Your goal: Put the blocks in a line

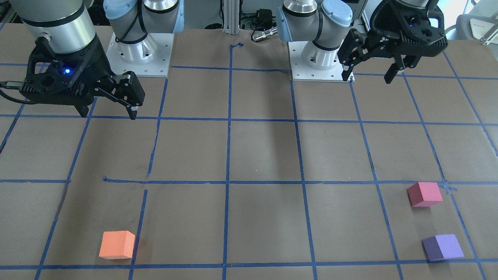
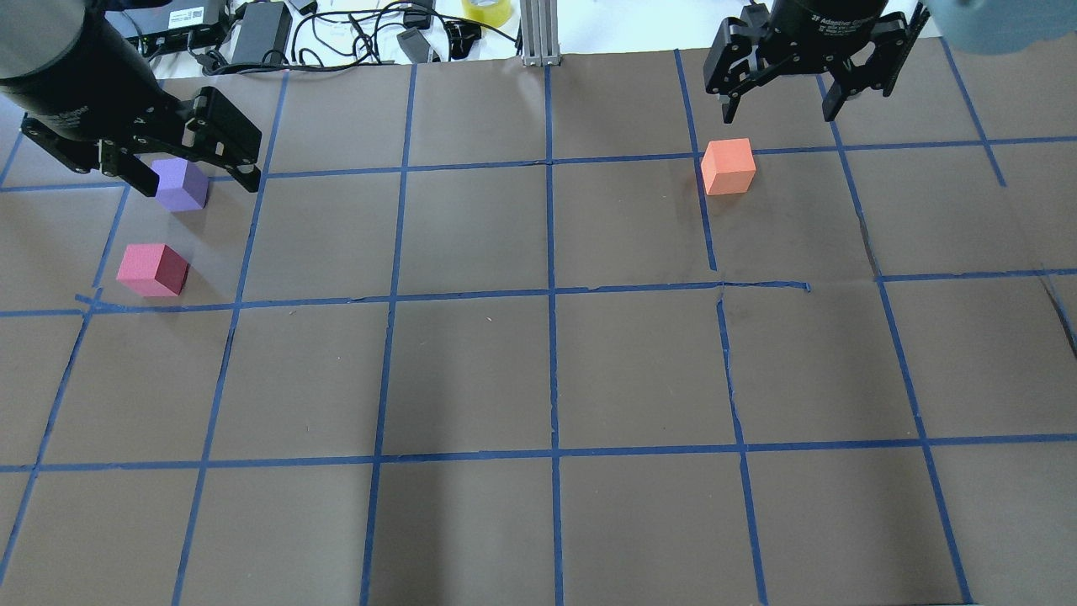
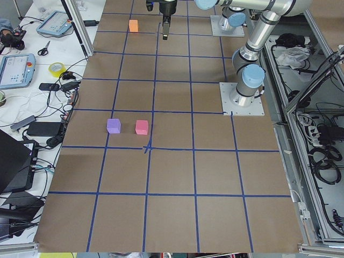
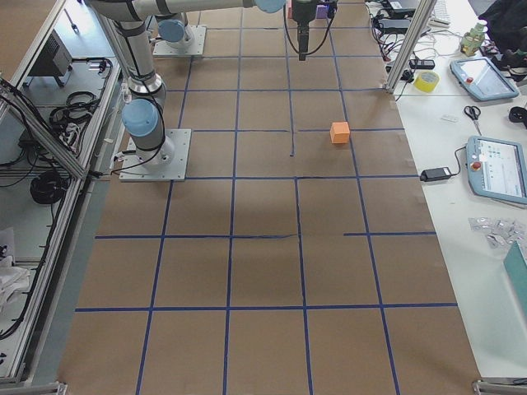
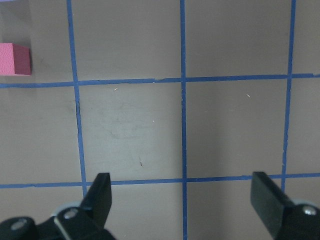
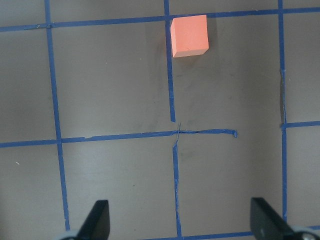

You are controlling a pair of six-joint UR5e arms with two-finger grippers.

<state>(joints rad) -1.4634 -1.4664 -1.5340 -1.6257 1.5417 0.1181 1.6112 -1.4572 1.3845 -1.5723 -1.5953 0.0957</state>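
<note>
**Front-facing view.** Left pincer: raised over the tabletop, jaws spread, empty. Pink block and purple block: both out ahead of it, well apart from it, close to each other but not touching. Right pincer: raised, empty. Orange block: out ahead of it, well apart, alone.

**Overhead view.** Purple block partly hidden behind a left pincer finger; pink just beyond that pincer. Orange just ahead of the right pincer, between its tips' line and the open tabletop.

**Left side view.** Purple and pink side by side; orange beside the far pincer.

**Right side view.** Orange alone; the other two not clearly shown.

**Left wrist view.** Fingers wide apart, nothing between; pink at the upper left edge, off to one side.

**Right wrist view.** Fingers wide apart, nothing between; orange ahead, slightly off centre.

**Progress, as judged.** Nothing done. No block gripped, and orange lies far from the pair. All gathering and aligning remains.
</note>
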